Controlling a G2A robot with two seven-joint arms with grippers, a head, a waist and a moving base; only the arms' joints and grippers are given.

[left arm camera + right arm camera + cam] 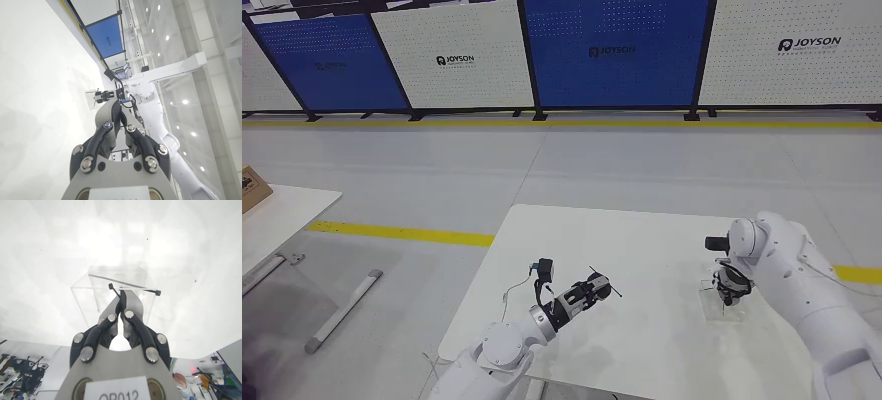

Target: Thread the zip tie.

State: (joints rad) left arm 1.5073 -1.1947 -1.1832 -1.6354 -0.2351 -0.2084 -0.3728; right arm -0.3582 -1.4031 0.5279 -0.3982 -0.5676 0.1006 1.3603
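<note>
My right gripper (121, 295) is shut on a black zip tie (112, 288), whose head sticks out just past the fingertips. It hovers at the open top of a clear acrylic box (81, 298). A second black zip tie (124, 283) lies across that box's rim. From above, the right gripper (730, 287) is over the box (714, 303) near the table's right side. My left gripper (597, 289) is above the table's front middle, shut on a thin black zip tie (609, 287) that crosses its tip. In the left wrist view, the left gripper (117, 103) has its pads pressed together.
The white table (642, 250) is bare between the two arms. Its left edge drops to grey floor with a yellow line (402, 233). Another table (282, 215) stands far left. Blue and white panels (612, 50) line the back.
</note>
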